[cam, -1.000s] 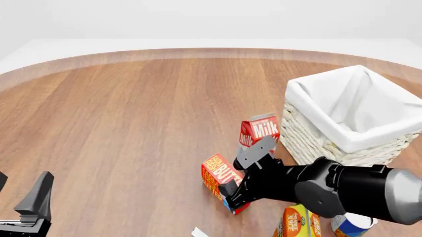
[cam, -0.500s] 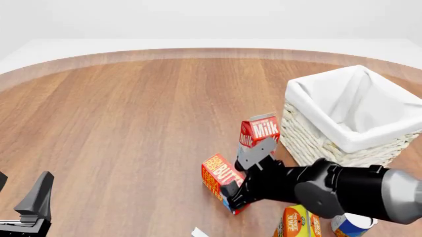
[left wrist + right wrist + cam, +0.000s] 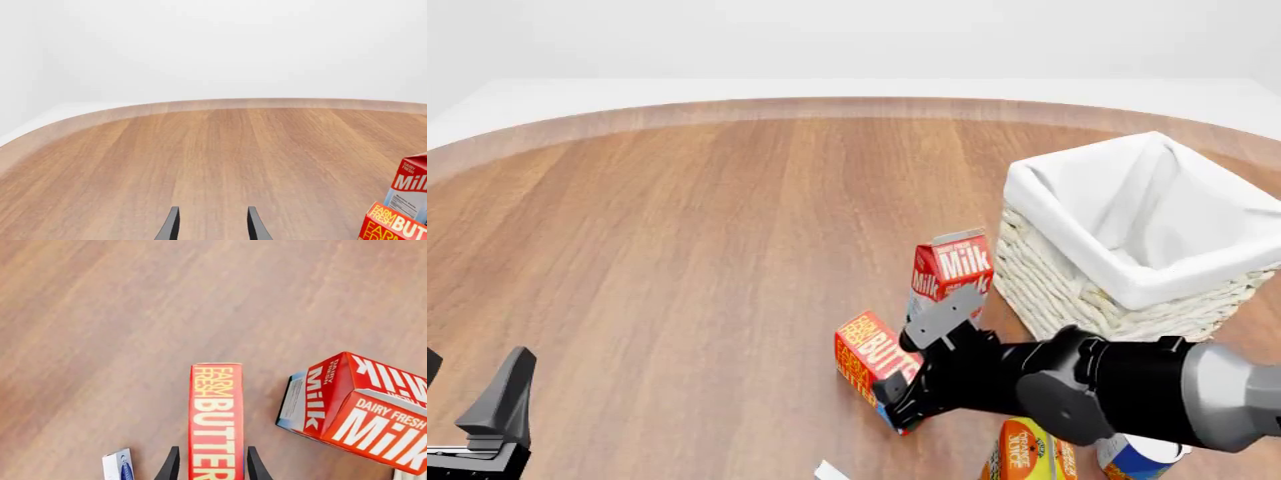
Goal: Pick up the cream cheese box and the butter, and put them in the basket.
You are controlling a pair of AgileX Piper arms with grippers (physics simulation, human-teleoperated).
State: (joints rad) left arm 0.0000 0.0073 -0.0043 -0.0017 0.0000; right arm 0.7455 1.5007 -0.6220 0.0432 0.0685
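The butter (image 3: 872, 358), a red-and-orange carton, lies on the table in front of the basket (image 3: 1065, 232). My right gripper (image 3: 894, 395) is open and low over it. In the right wrist view the butter (image 3: 215, 415) lies lengthwise between the two fingers of that gripper (image 3: 212, 467), with small gaps on both sides. A small whitish-blue corner of the cream cheese box (image 3: 118, 466) shows beside the gripper; it also shows at the bottom edge of the front view (image 3: 829, 470). My left gripper (image 3: 470, 390) is open and empty at the near left, far from everything (image 3: 212, 227).
A red-and-white milk carton (image 3: 956, 265) stands between the butter and the basket, close to the right gripper (image 3: 353, 407). An orange juice carton (image 3: 1030, 450) and a blue-white can (image 3: 1144, 458) sit under the right arm. The butter (image 3: 393, 225) and milk carton (image 3: 408, 190) show in the left wrist view.
My right gripper has sunk slightly lower around the butter. The butter, the other cartons and the left arm have not moved.
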